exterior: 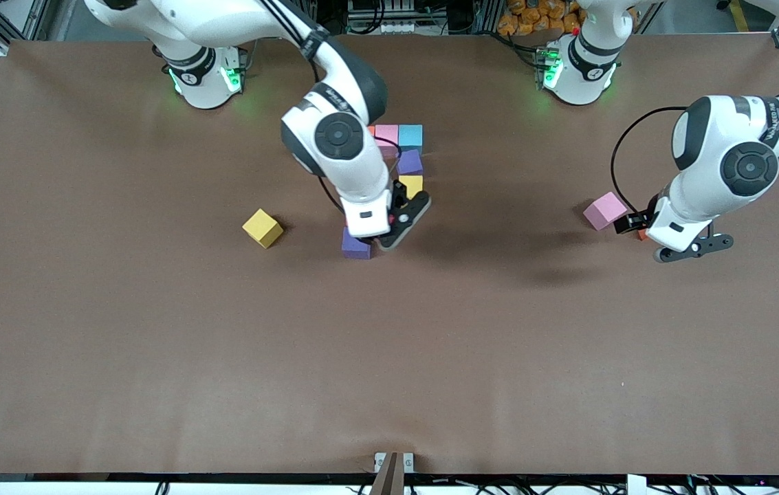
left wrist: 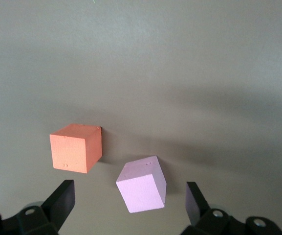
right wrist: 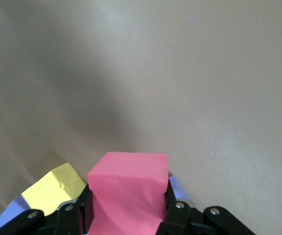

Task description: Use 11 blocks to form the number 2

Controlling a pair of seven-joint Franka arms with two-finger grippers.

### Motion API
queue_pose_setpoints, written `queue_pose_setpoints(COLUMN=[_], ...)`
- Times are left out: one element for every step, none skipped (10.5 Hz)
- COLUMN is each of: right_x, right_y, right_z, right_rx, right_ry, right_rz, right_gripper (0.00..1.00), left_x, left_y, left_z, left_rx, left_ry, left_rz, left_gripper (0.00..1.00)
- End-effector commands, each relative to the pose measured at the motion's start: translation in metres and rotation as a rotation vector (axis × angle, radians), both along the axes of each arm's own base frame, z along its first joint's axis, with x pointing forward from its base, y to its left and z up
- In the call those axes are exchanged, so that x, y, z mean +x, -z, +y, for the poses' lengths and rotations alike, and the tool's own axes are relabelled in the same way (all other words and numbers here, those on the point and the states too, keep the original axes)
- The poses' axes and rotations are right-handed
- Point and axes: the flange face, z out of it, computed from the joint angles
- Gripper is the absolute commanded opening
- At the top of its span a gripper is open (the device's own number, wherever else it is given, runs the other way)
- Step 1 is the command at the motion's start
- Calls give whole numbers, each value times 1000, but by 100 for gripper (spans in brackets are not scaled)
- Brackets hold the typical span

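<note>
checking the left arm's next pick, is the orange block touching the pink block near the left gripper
Apart. The left wrist view shows bare table between the orange block and the pink block, which lies between the open left gripper's fingers.

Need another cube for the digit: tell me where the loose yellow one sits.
The loose yellow cube lies alone on the table toward the right arm's end, beside the purple cube at the unfinished digit's near end.
</note>
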Motion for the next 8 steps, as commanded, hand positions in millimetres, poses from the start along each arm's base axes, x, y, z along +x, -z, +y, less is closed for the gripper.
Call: queue_pose_setpoints(right_x=[14,22,24,23,19,15,8,5], right_y=[14,18,27,36,42,46,54,55], right_z=[5,-6,-7,-6,-2,2,4,7], right_rx=[-23,-53,-76,-90,-104,-121,-128,-121], right_ry=[-230,-335,-406,-447,-491,-513,-531,-532], right_rz=[-51,-78,-88,-88,-95,-100,-88,-96], right_gripper=[50,50,50,51,51,51,51,51], left_x=[8,7,5,5,4,4,2,0], left_y=[19,32,40,50,58,71,78,84], left_z=[30,28,22,21,21,22,20,17], left_rx=[-43,-76,-135,-164,-170,-173,-179,-178], left_ry=[-36,-59,-124,-150,-170,-200,-231,-271], left_rz=[55,80,98,117,131,155,166,180], left_gripper=[100,100,100,100,100,100,100,100])
